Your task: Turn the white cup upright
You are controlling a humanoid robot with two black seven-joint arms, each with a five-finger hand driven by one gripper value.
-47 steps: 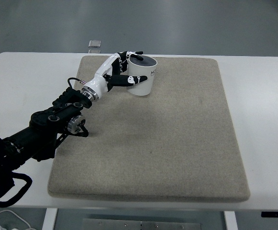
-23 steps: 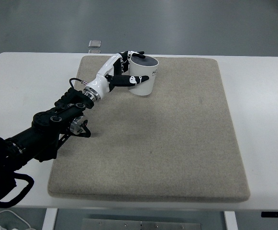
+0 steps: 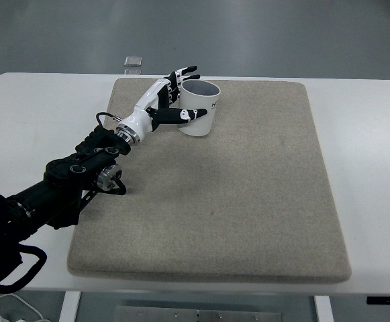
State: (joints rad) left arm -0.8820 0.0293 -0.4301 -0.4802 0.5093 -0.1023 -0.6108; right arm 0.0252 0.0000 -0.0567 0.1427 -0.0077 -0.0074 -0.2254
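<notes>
The white cup [image 3: 203,125] stands upright near the far left corner of the beige mat [image 3: 248,194], its dark open mouth facing up. My left hand [image 3: 182,94] sits against the cup's left side. Its fingers [image 3: 185,71] are spread straight out past the rim, behind the cup. The thumb [image 3: 189,115] lies along the cup's front wall, and I cannot tell whether it touches. The hand holds nothing. The black left arm [image 3: 74,171] runs in from the lower left. The right arm is out of view.
The mat covers most of the white table [image 3: 369,147]. A small grey flat object [image 3: 133,62] lies just beyond the table's far edge, behind the hand. A black cable loop [image 3: 114,182] hangs beside the forearm over the mat's left edge.
The fingers that were curled over the cup's rim have straightened and spread away from it. The cup stays upright in the same spot.
</notes>
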